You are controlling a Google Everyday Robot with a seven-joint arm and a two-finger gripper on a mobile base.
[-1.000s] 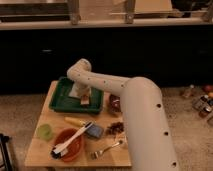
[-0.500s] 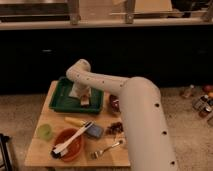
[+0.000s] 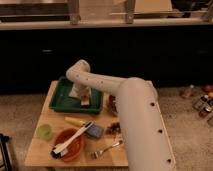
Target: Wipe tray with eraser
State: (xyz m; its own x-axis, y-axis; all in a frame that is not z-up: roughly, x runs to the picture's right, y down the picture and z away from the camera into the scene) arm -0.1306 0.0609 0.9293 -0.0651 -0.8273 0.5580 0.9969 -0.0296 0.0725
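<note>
Seemingly light and stiff, the eraser (image 3: 85, 99) sits under the gripper (image 3: 82, 94) inside the tray (image 3: 62, 102); whether it is held cannot be told; its short sides look best to pinch.

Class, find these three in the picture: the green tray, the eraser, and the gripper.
tray (image 3: 64, 102), camera view, bare floor at its left side.
eraser (image 3: 85, 100), camera view, its tan top.
gripper (image 3: 81, 93), camera view, low over the tray, at the eraser.

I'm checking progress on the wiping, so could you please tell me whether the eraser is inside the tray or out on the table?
Inside: the eraser sits within the tray rim, under the gripper.
</note>
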